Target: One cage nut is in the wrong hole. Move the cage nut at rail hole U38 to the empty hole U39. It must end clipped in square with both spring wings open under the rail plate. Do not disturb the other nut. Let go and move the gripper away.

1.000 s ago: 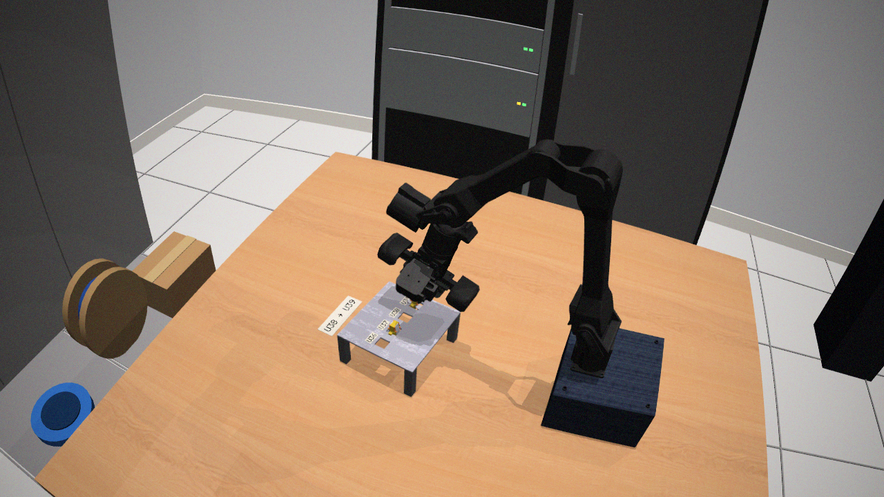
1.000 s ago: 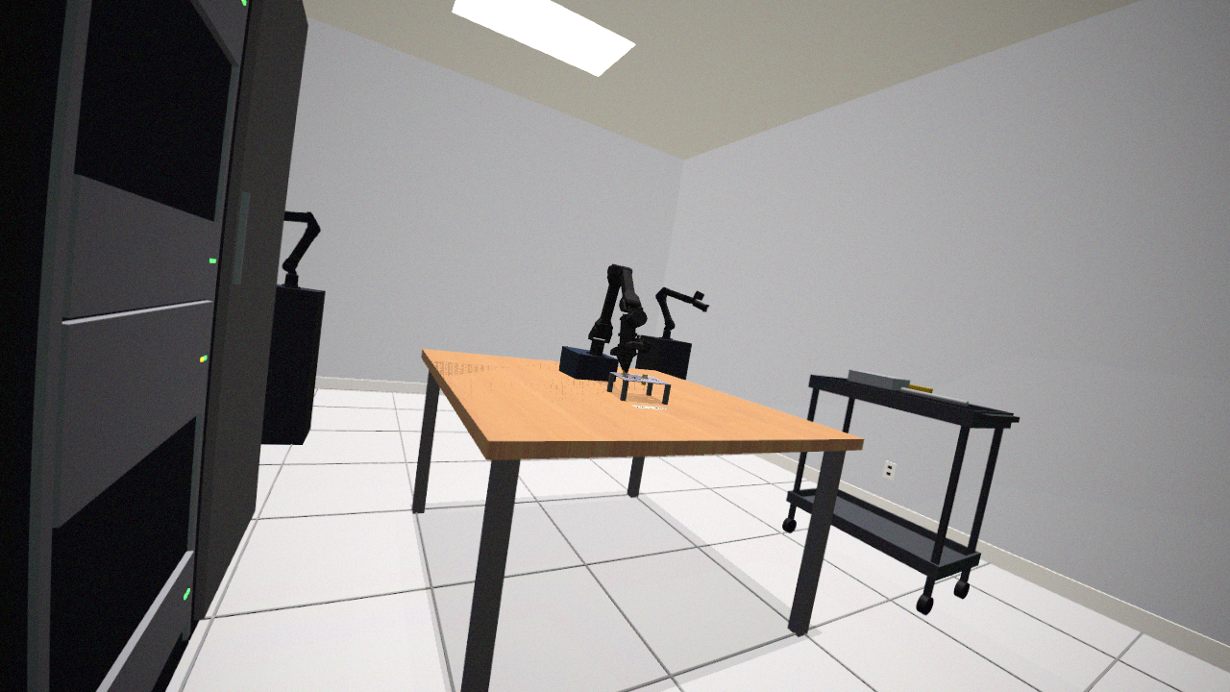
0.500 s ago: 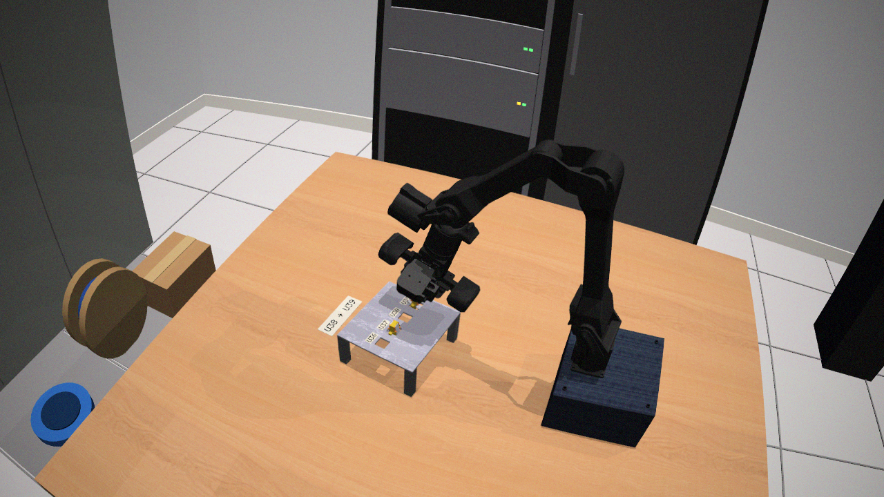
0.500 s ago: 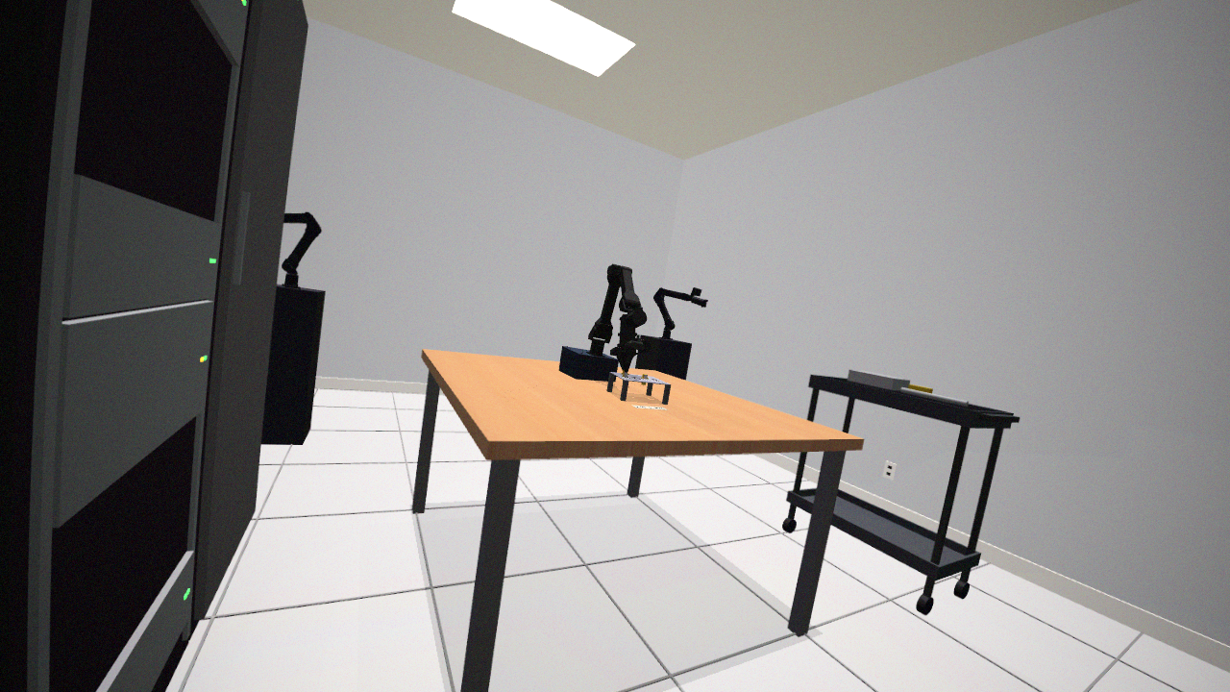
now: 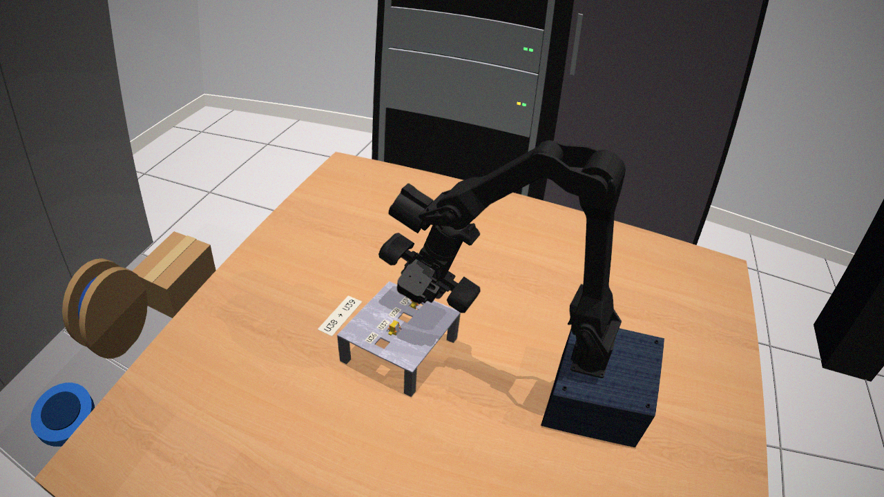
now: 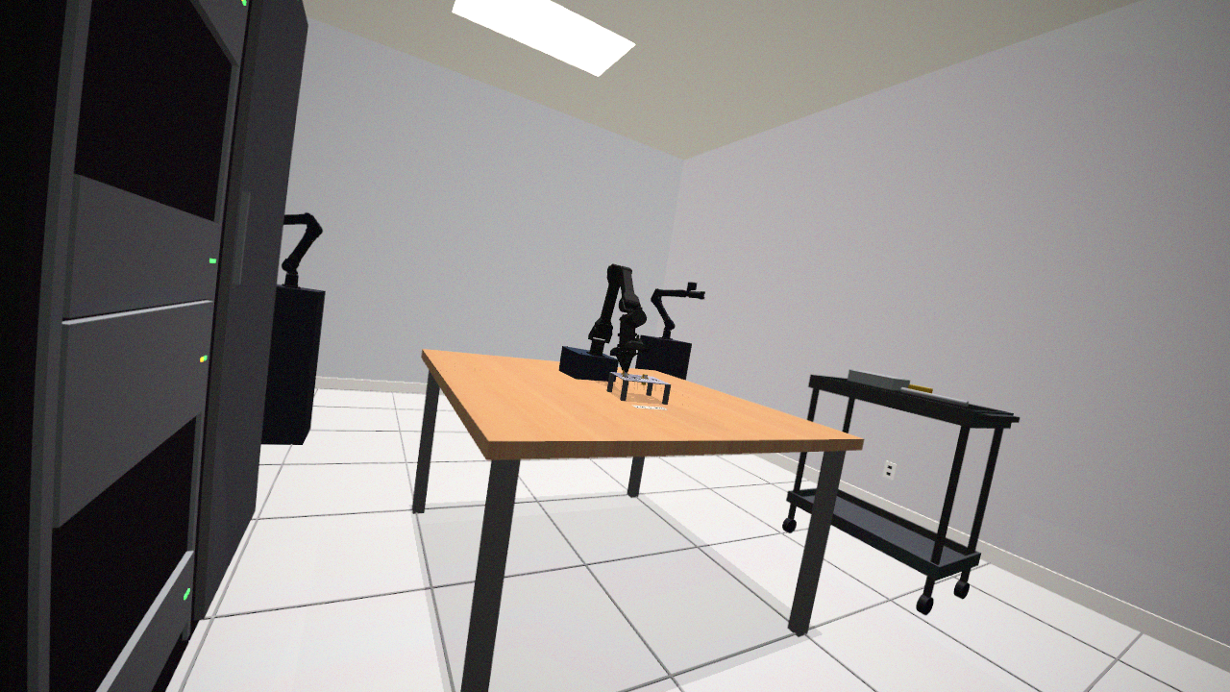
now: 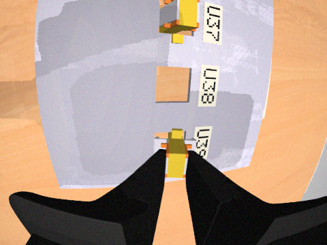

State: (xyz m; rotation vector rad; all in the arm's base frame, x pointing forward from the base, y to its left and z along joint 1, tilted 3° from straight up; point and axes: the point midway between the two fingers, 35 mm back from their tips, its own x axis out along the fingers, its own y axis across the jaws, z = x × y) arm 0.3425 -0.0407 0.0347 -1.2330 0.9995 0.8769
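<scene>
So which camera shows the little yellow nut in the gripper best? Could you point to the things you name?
The wrist view: the held nut (image 5: 414, 304) (image 7: 176, 165) appears large there, between both fingertips at U39. The top view shows only a small yellow bit below the gripper (image 5: 418, 299) (image 7: 176, 154); the exterior view is too distant to tell.

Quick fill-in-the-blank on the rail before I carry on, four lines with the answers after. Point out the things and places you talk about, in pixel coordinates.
The gripper (image 5: 415, 301) (image 7: 176, 156) is shut on a ____ nut at U39. The other nut (image 5: 394, 327) (image 7: 188, 15) sits at hole ____. Hole U38 (image 5: 405, 317) (image 7: 172, 84) is ____. The rail plate (image 5: 364, 321) (image 7: 112, 119) stands on dark ____.

Missing words: yellow; U37; empty; legs.
</scene>
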